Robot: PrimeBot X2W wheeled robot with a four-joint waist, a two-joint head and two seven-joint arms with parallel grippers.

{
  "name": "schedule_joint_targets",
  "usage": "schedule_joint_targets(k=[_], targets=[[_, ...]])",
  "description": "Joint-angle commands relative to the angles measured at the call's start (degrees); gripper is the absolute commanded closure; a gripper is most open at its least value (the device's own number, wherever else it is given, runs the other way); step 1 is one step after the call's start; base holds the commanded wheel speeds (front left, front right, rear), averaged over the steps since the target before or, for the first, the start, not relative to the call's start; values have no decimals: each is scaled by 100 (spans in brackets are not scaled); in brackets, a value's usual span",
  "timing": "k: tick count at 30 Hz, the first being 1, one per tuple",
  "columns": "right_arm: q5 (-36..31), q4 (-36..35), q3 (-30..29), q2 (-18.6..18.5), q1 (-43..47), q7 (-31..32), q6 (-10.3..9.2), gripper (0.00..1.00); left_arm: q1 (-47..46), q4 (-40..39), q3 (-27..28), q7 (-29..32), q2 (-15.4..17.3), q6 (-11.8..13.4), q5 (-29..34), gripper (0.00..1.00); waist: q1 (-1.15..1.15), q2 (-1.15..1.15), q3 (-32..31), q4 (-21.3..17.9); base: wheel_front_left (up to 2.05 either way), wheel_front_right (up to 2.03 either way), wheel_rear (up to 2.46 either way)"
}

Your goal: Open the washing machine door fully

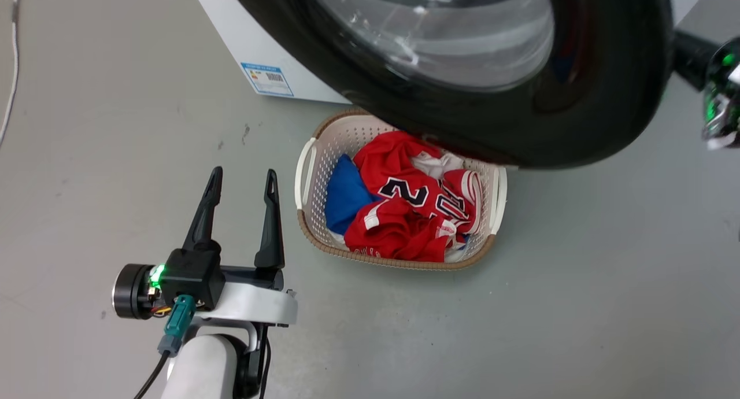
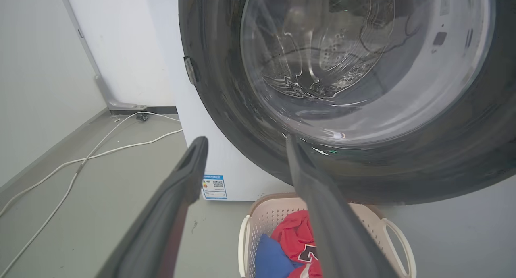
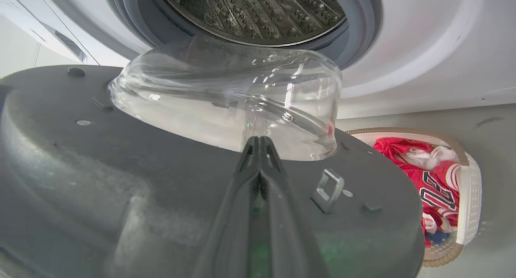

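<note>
Two claws show, but only one matters here. The right gripper [image 3: 260, 143] has its long dark fingers pressed flat together with nothing between them. In the right wrist view its tips aim at 12 o'clock, toward the bulging clear bowl of the large round glossy black washing machine door [image 3: 121, 181].

The door stands partly swung out from the white boxy front-loading washing machine [image 3: 423, 48]. That claw sits on the door's dull inner face, in the gap between the door and the perforated steel drum [image 3: 250, 12]. A small metal latch hook [image 3: 328, 187] lies at about 4 o'clock from the fingertips. Whether the fingers touch the plastic I cannot tell.

The left gripper [image 1: 243, 173], at 7 o'clock in the head view, is spread wide and holds nothing. It is well apart from the door's outer side, and the pale woven plastic laundry basket [image 1: 306, 173] sits at its 3 o'clock.

So the right arm is likely the nearer one. A further swing would probably be a push outward, away from the drum.
</note>
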Motion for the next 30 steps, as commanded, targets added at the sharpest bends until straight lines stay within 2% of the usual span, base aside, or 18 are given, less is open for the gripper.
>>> schedule_joint_targets(k=[1, 12, 18, 30], targets=[[70, -192, 75, 120, 205, 94, 16, 100, 90, 12, 13, -14, -8, -10, 24, 0, 0, 0, -142, -49, 0, 0, 0], [485, -1602, 460, 350, 1638, 427, 15, 100, 334, 33, 73, -14, -7, -22, 44, 0, 0, 0, -518, -54, 0, 0, 0], [656, -2065, 765, 509, 2144, 465, 10, 100, 434, 55, 49, -15, -6, -36, 64, 0, 0, 0, -692, -42, 0, 0, 0], [845, -2675, 1515, 1093, 2751, 368, 10, 100, 544, 61, 37, -14, -8, -80, 113, 0, 0, 0, -852, 25, 0, 0, 0]])
